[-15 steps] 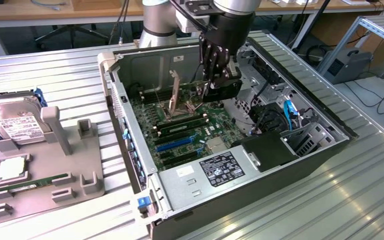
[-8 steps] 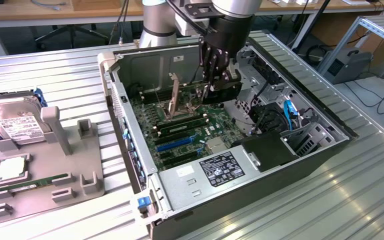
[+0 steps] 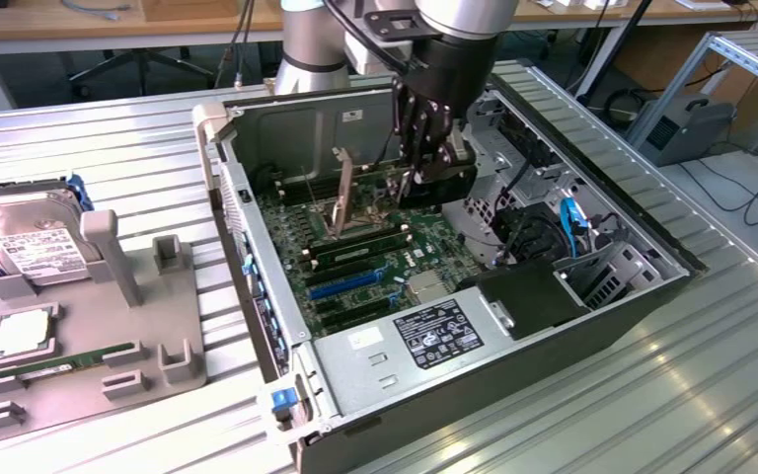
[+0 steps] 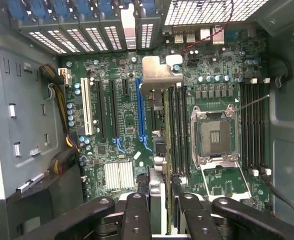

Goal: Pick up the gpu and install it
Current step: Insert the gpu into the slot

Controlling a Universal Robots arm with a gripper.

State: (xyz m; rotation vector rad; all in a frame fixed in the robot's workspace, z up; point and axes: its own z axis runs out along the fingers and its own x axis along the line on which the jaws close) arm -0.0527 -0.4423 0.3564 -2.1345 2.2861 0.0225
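Your pincer (image 4: 159,202) is clamped on the gpu (image 4: 159,150), with one finger on each flat side and the jaws at a middling gap. The card shows edge-on in the wrist view.

The gpu's pale metal bracket (image 4: 158,75) is at the far end from the fingers, pointing at the vented slot covers (image 4: 87,37) on the case's rear wall. The card sits over the motherboard (image 4: 129,125), just beside the long blue slot (image 4: 139,107) and between it and the memory slots (image 4: 178,130). You can't tell whether its edge touches the board.

The open CPU socket (image 4: 214,132) is just past the memory slots. The white slot (image 4: 87,107) is on the other side of the blue one.

In the exterior view, the pincer (image 3: 416,163) is down inside the open PC case (image 3: 590,326), and the gpu (image 3: 442,184) shows as a dark block at its tips. The labelled power supply (image 3: 438,336) is at the case's near end.

The grey parts holder (image 3: 115,346) is well apart from the case, at the exterior view's left on the slatted metal tabletop (image 3: 90,138). It carries the hard drive (image 3: 31,242), a CPU (image 3: 21,336) and a green memory stick (image 3: 74,357).
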